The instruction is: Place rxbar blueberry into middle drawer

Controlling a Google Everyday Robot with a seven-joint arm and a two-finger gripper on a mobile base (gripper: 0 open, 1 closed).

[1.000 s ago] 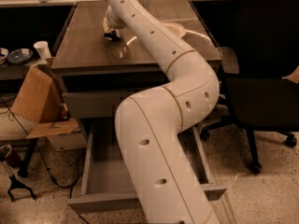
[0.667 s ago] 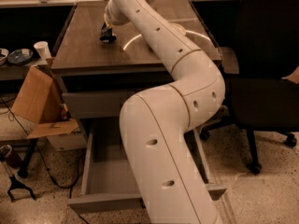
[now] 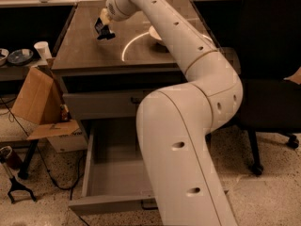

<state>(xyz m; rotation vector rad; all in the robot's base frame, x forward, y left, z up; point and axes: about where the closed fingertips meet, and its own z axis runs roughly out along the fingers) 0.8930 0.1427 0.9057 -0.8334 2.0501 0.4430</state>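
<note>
My gripper [image 3: 102, 29] is above the left part of the brown countertop [image 3: 84, 55], at the end of the white arm that reaches over from the right. It is shut on the rxbar blueberry [image 3: 99, 25], a small dark blue bar held just above the surface. The middle drawer [image 3: 110, 173] is pulled open below the counter, and the part of its grey tray that shows holds nothing. The arm hides the drawer's right part. The upper drawer front [image 3: 101, 103] is shut. A white bowl [image 3: 156, 32] sits on the counter, partly behind the arm.
A cardboard box [image 3: 35, 98] leans left of the cabinet, beside the open drawer. A white cup [image 3: 43, 50] and dark bowls [image 3: 19, 55] sit on a low shelf at the left. A black chair [image 3: 273, 79] stands at the right. A black tool [image 3: 16, 188] lies on the floor.
My gripper has moved left across the countertop, away from the white bowl, with the dark bar in it. The drawer has stayed open.
</note>
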